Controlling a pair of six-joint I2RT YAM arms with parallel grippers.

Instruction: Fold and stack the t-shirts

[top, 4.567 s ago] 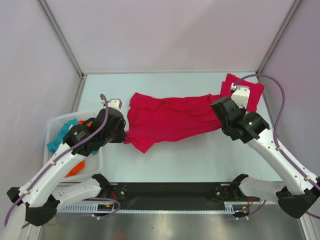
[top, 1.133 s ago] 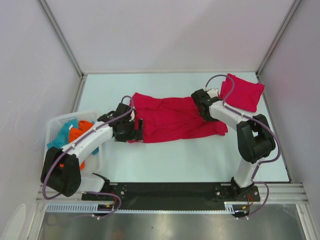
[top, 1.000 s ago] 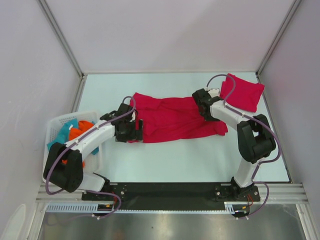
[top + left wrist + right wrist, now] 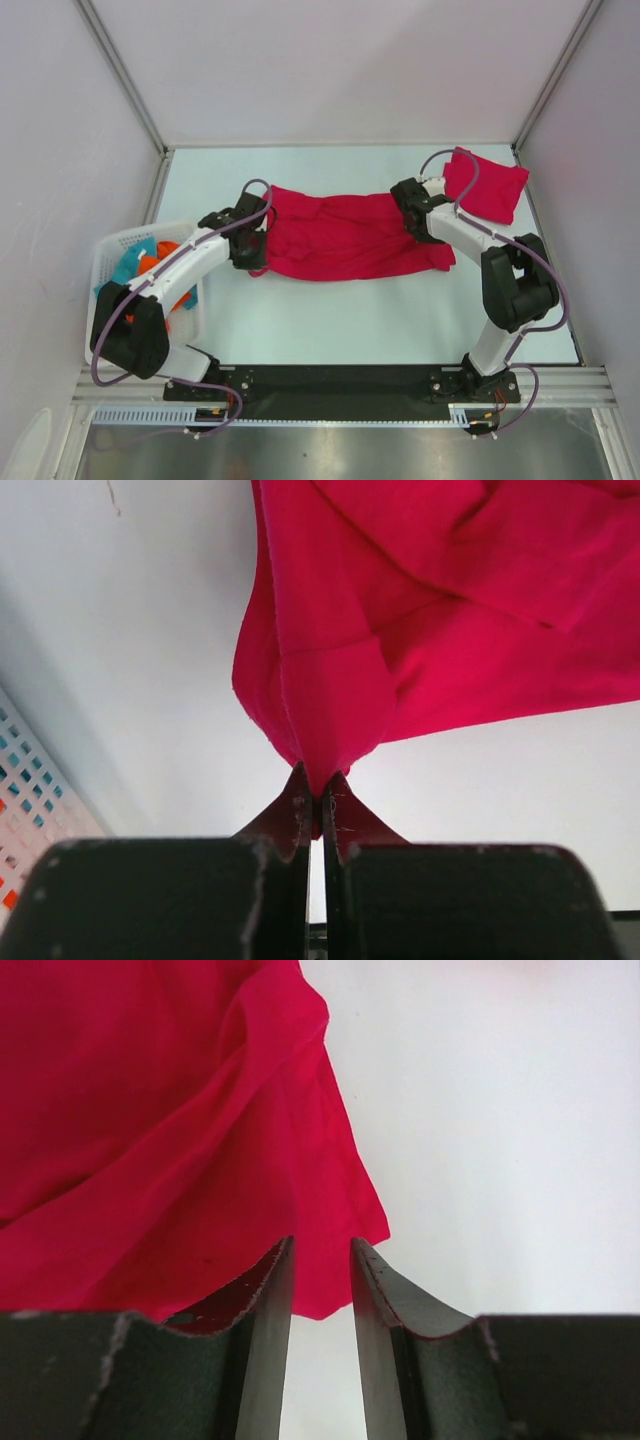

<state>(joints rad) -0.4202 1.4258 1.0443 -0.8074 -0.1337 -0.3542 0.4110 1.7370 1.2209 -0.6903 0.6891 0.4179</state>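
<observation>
Tension is mattering most: the left gripper (image 4: 320, 785) is pinching the left edge of the t-shirt (image 4: 340, 238) lying spread mid-table, while the right gripper (image 4: 320, 1250) is hovering, jaws slightly apart, over its right end, needing a grip before lifting.

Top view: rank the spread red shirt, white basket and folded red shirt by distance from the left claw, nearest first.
1. Spread red shirt: its left edge is pinched in the left claw.
2. White basket: off to the claw's left.
3. Folded red shirt: far right corner.
</observation>
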